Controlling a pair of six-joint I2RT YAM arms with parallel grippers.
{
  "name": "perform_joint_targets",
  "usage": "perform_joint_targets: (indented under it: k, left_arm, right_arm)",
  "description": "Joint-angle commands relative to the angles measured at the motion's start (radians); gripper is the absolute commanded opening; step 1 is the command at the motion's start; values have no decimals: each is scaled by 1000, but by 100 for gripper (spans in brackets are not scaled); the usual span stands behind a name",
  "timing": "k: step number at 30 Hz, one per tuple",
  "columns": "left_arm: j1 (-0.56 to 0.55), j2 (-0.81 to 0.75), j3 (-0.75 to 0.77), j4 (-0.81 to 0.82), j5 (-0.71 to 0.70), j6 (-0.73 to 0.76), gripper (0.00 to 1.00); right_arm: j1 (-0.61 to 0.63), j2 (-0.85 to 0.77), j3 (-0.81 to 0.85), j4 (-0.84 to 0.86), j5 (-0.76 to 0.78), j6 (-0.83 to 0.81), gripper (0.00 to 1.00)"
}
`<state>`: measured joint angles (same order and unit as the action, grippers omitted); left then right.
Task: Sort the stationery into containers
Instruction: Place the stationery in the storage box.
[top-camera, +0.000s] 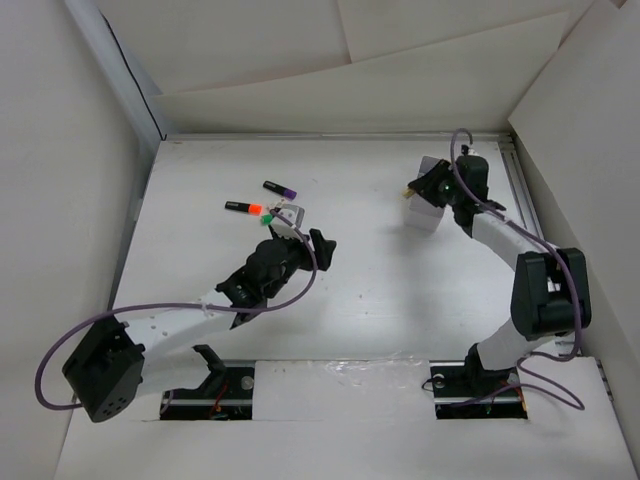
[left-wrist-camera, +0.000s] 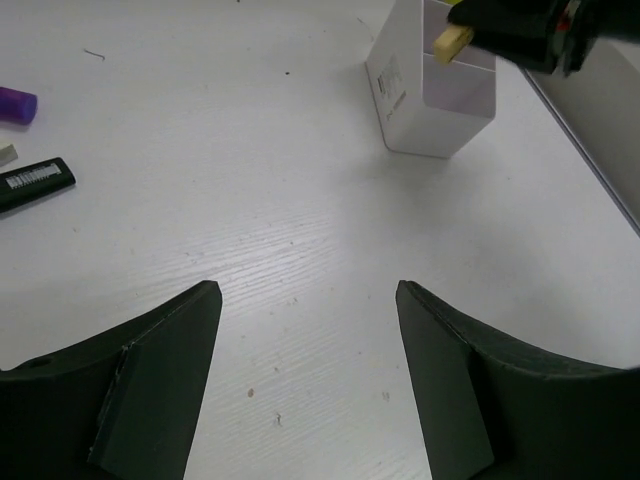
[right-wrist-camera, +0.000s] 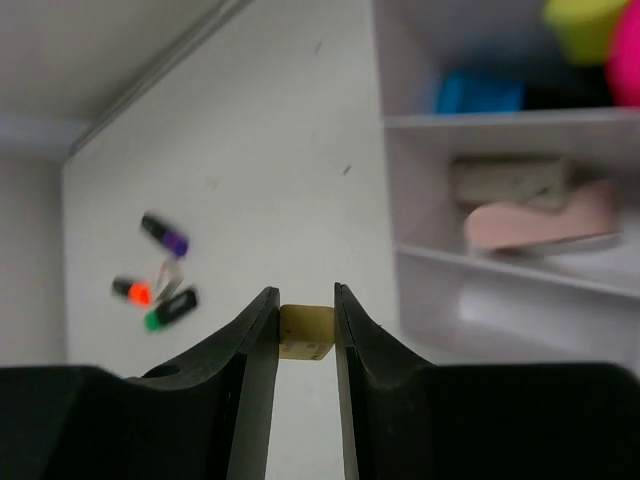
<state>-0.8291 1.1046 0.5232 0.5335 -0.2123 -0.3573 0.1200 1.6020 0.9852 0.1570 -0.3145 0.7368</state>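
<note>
The right gripper (right-wrist-camera: 307, 296) is seen closed on a small tan piece (right-wrist-camera: 306, 332), which is pinched between both fingers and lifted off the table (top-camera: 380, 290). The piece is held close to the open top of the white box (top-camera: 428, 212), though whether it is over a compartment or just beside the rim cannot be told. In the right wrist view, blue, yellow-green and pink items are seen in the farther compartment, and a tan and a pale pink piece in the next one. The left gripper (left-wrist-camera: 308, 292) is held with its jaws wide apart, only bare table showing between them and nothing gripped. Three black-bodied markers are left lying on the table close by it: a purple-ended marker (top-camera: 280, 187) farthest back, an orange-ended marker (top-camera: 243, 207) to the left, and a green-ended marker (top-camera: 272, 217) nearest the left gripper, all well apart from the box
</note>
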Motion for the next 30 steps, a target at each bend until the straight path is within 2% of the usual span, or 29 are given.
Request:
perform_joint_targets:
  k: [1, 6, 11, 27, 30]
  left_arm:
    - [2, 20, 1, 19, -41, -20, 67]
    - [2, 86, 23, 19, -41, -43, 67]
    - [2, 116, 40, 3, -50, -77, 66]
    - [45, 95, 40, -43, -87, -127, 65]
    - [45, 104, 51, -85, -142, -149, 64]
  right_arm:
    - [1, -86, 127, -106, 371, -147, 12]
    - [33, -59, 194, -152, 700, -203, 12]
    - [87, -7, 247, -192, 908, -241, 12]
    - [121, 95, 268, -237, 934, -231, 12]
    - [121, 105, 268, -237, 934, -220, 22]
